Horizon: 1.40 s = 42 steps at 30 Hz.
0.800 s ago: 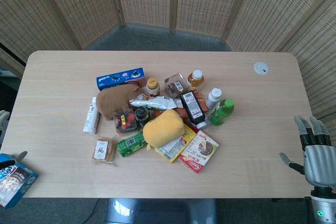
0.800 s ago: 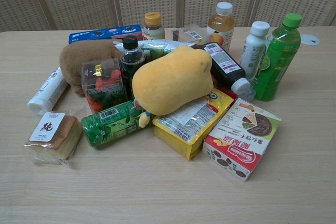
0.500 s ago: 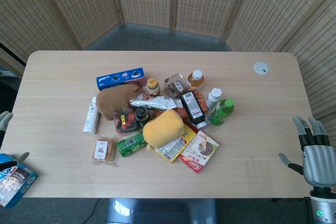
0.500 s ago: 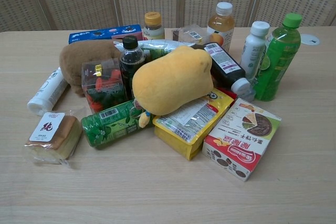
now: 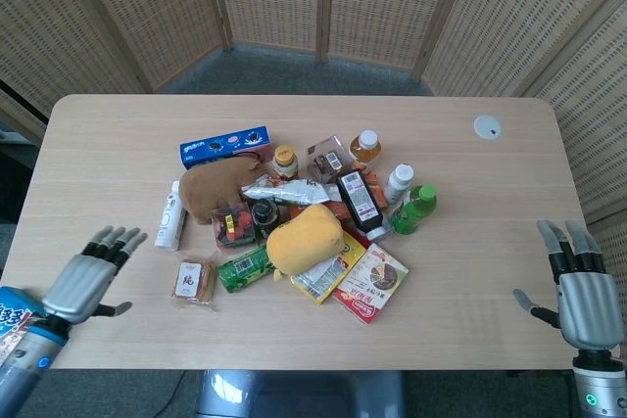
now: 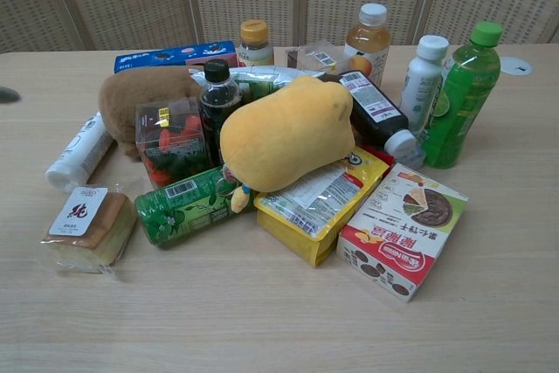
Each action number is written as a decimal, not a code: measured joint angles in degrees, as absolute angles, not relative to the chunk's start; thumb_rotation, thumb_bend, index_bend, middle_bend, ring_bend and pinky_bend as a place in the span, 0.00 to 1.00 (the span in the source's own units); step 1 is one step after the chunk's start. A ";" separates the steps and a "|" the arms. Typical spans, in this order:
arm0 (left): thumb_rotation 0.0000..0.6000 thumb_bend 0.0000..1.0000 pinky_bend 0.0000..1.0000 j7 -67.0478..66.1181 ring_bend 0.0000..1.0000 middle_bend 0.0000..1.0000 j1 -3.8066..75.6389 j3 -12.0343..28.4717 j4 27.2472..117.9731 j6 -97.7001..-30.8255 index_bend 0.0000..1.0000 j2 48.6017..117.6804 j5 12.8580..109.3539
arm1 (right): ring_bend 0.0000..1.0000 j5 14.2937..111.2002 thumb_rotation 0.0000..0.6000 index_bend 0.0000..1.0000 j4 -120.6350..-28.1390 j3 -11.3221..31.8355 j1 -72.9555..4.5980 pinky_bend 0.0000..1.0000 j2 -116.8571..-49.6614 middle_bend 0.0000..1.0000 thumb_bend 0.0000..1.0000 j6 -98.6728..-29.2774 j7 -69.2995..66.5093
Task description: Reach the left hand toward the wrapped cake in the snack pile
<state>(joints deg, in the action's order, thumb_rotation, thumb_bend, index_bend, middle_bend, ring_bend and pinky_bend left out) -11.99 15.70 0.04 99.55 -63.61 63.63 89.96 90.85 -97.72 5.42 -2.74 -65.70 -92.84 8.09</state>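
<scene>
The wrapped cake (image 5: 194, 280) (image 6: 89, 231) is a small clear packet with a white label, lying at the front left edge of the snack pile. My left hand (image 5: 86, 276) hovers over the table's front left, to the left of the cake and apart from it, fingers spread and holding nothing. Only a fingertip (image 6: 7, 94) of it shows at the left edge of the chest view. My right hand (image 5: 580, 281) stays past the table's front right corner, fingers spread, empty.
The pile holds a yellow plush (image 5: 305, 238), a brown plush (image 5: 217, 188), a green can (image 5: 245, 268), a white tube (image 5: 169, 214), a blue biscuit box (image 5: 224, 146), several bottles and a red snack box (image 5: 371, 283). A blue box (image 5: 10, 323) sits off the table's left corner.
My left hand has come down from beside the table's left edge and moved right over the tabletop toward the cake. The right hand has barely shifted. The pile has not moved.
</scene>
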 measured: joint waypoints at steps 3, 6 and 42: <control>1.00 0.00 0.00 -16.93 0.00 0.00 18.27 -0.06 99.28 -59.27 0.00 67.47 88.23 | 0.00 90.86 1.00 0.00 -97.80 5.43 -2.74 0.00 -65.57 0.00 0.00 -92.80 7.83; 1.00 0.00 0.00 -21.47 0.00 0.00 20.11 0.01 98.98 -56.62 0.00 71.12 85.60 | 0.00 90.80 1.00 0.00 -97.91 5.53 -2.69 0.00 -65.39 0.00 0.00 -92.92 7.42; 1.00 0.00 0.61 -37.20 0.58 0.74 22.98 0.77 83.37 -65.42 0.79 93.49 75.17 | 0.00 89.94 1.00 0.00 -98.18 5.71 -2.81 0.00 -64.58 0.00 0.00 -91.92 5.04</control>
